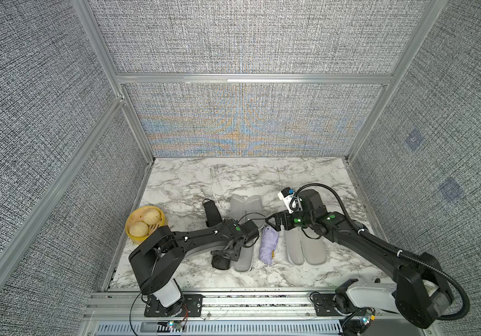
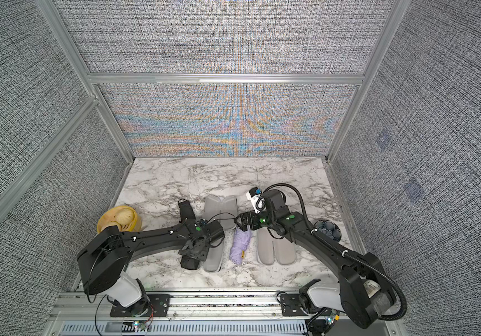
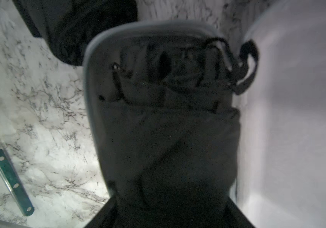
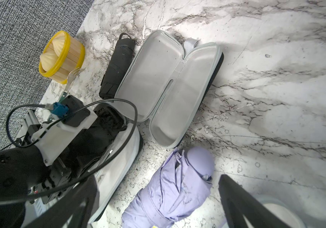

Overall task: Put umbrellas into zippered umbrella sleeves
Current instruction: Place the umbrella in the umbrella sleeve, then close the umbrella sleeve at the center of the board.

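A loose black umbrella (image 1: pixel 210 215) lies on the worktop (image 1: pixel 192 180), at 9 o'clock of the empty far sleeve (image 1: pixel 245 208). The packed black umbrella (image 3: pixel 168 138) sits in the near sleeve (image 1: pixel 243 261), which is unzipped, under the left gripper (image 1: pixel 229 253) (its fingers are spread). The right gripper (image 1: pixel 272 226) spreads its fingers (image 4: pixel 235 193) over the lavender umbrella (image 1: pixel 268 247). At its 3 o'clock, the right-hand sleeve (image 1: pixel 303 250) lies open and empty.

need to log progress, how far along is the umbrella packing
Done: one black umbrella already lies in an unzipped case, with the left pincer over it. In hand: the right pincer, open, hovers over the lavender umbrella on the table. Left: that one, the second black umbrella, the far empty case, the right empty case, and every zip.
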You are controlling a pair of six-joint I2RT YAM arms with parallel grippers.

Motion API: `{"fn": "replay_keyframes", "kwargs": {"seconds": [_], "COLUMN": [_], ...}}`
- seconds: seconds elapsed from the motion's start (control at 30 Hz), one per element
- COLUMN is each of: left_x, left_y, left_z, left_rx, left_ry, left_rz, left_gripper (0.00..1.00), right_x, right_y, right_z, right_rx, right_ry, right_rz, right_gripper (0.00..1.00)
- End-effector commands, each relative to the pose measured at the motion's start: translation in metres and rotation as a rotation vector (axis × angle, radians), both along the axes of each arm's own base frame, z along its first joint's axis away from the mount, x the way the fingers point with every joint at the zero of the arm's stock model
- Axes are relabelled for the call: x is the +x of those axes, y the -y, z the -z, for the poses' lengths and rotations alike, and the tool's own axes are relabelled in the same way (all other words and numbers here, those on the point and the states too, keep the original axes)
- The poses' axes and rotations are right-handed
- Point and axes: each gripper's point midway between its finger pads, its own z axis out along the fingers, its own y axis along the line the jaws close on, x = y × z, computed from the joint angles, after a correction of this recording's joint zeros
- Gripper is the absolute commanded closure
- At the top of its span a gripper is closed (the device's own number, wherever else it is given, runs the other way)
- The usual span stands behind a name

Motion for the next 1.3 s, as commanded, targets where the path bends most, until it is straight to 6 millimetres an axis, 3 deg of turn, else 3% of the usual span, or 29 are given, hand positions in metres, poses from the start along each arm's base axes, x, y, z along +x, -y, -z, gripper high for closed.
{"fn": "replay_keyframes", "kwargs": {"seconds": [0.0,0.17,0.3,0.37,0.47,0.6,0.63,0.73,0.93,1.0,1.13,1.27], "left_x": [0.009,0.010,0.015,0.019,0.029,0.029,0.029,0.031,0.026,0.026,0.024,0.025], "left_y": [-0.001,0.008,-0.004,-0.004,-0.002,-0.005,-0.008,-0.021,-0.016,-0.014,-0.031,-0.025], "left_z": [-0.008,-0.015,-0.031,-0.043,-0.059,-0.073,-0.071,-0.055,-0.037,-0.031,-0.022,-0.017], "left_rx": [0.017,-0.057,-0.077,-0.160,-0.315,-0.458,-0.474,-0.495,-0.553,-0.551,-0.464,-0.528], "left_ry": [0.047,0.067,0.160,0.235,0.388,0.467,0.470,0.439,0.392,0.387,0.381,0.411], "left_rz": [0.017,0.029,0.001,-0.001,0.009,-0.011,-0.023,-0.073,-0.086,-0.081,-0.121,-0.102], "left_gripper": [0.29,0.27,0.13,0.09,0.09,0.12,0.15,0.21,0.22,0.22,0.22,0.23], "right_x": [-0.003,0.004,0.000,0.002,-0.008,-0.022,-0.025,-0.038,-0.063,-0.067,-0.073,-0.076], "right_y": [-0.002,-0.005,-0.011,-0.005,-0.015,-0.026,-0.031,-0.045,-0.067,-0.071,-0.072,-0.077], "right_z": [-0.004,-0.006,-0.004,-0.002,-0.008,0.002,0.006,0.021,0.038,0.044,0.055,0.062], "right_rx": [0.027,0.023,0.047,0.038,0.067,0.018,0.019,0.040,-0.041,-0.028,-0.048,-0.063], "right_ry": [0.006,0.014,-0.015,-0.006,0.019,-0.030,-0.041,-0.058,-0.059,-0.074,-0.108,-0.101], "right_rz": [-0.012,-0.007,-0.023,0.047,0.022,-0.022,-0.029,-0.044,-0.096,-0.111,-0.125,-0.124], "right_gripper": [0.01,0.01,0.01,0.05,0.05,0.23,0.29,0.37,0.48,0.61,0.83,0.88]}}
